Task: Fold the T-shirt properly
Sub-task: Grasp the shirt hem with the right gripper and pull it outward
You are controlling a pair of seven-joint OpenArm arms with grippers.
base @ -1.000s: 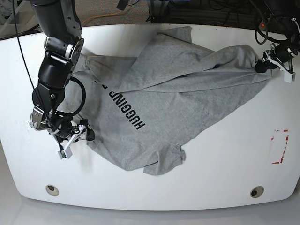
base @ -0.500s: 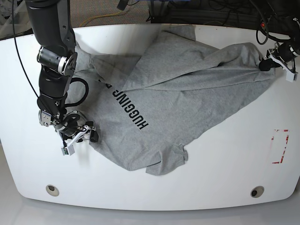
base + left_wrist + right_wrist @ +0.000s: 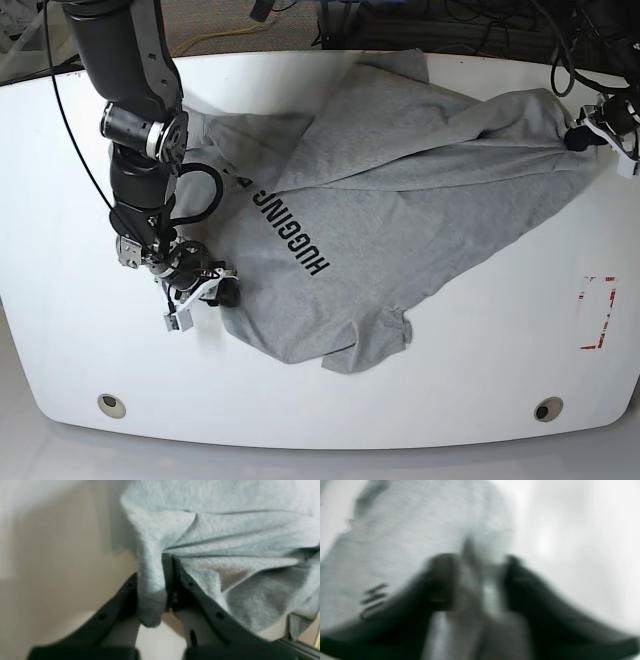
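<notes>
Still, with the T-shirt (image 3: 400, 200) spread rumpled across the counter (image 3: 480, 380), the left end effector (image 3: 167, 580) clamped on its 3 o'clock corner and the right end effector (image 3: 205, 290) blurred at 8 o'clock, grip unclear, that edge could slip free.

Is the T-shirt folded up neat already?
No. The T-shirt lies spread out and crumpled across the white table, with one flap turned over and black letters showing.

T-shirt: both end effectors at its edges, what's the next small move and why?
Probably pull the two ends apart to flatten it. The left end effector is shut on a fold of the T-shirt; the right end effector sits at the opposite edge, and the cloth lies bunched and creased between them.
</notes>
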